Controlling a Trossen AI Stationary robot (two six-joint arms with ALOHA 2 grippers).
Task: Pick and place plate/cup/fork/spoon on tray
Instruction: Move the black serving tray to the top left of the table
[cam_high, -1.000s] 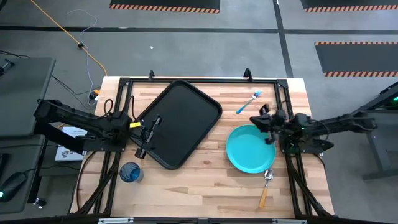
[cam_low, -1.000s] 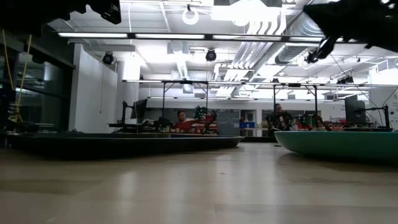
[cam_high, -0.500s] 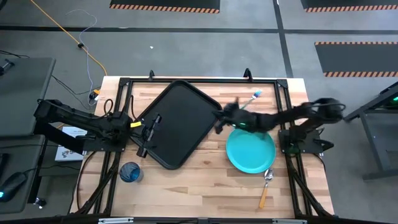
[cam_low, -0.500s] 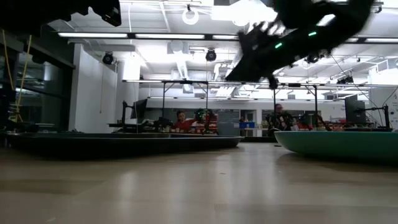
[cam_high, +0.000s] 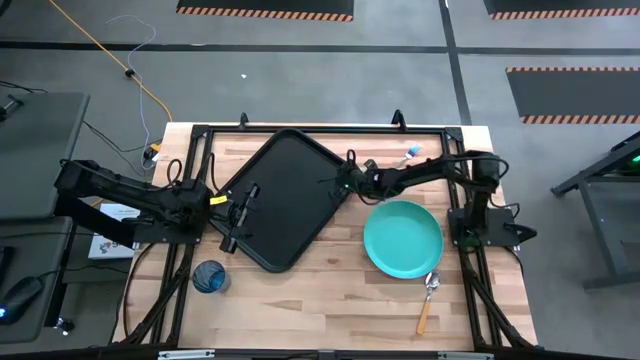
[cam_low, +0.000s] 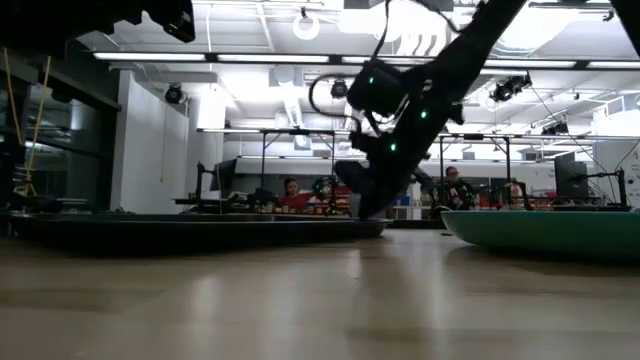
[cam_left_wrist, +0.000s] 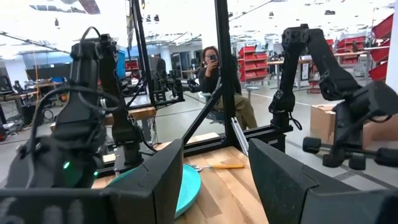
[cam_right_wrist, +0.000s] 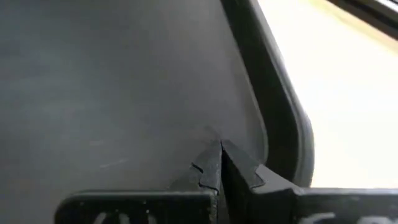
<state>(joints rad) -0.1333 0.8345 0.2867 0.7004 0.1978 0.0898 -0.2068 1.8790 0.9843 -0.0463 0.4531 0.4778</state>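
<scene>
R pincer (cam_high: 345, 183), tips pressed together and empty, sits over tray (cam_high: 262, 232) edge. Plate (cam_high: 402, 239) lies at its 4 o'clock, nearer R arm. L pincer (cam_high: 240, 215) fingers apart, idle at tray's 9 o'clock

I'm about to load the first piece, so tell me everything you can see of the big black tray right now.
The large black rectangular tray, plastic-looking and matte with rounded corners and a raised rim, lies flat on the wooden table, turned diagonally. Nothing lies in it. The left gripper, open, sits over its left edge; the right gripper, shut, is low at its right corner, just inside the rim, though contact cannot be told. The round turquoise plate lies apart to its right, the dark-blue cup off its lower-left corner.
</scene>
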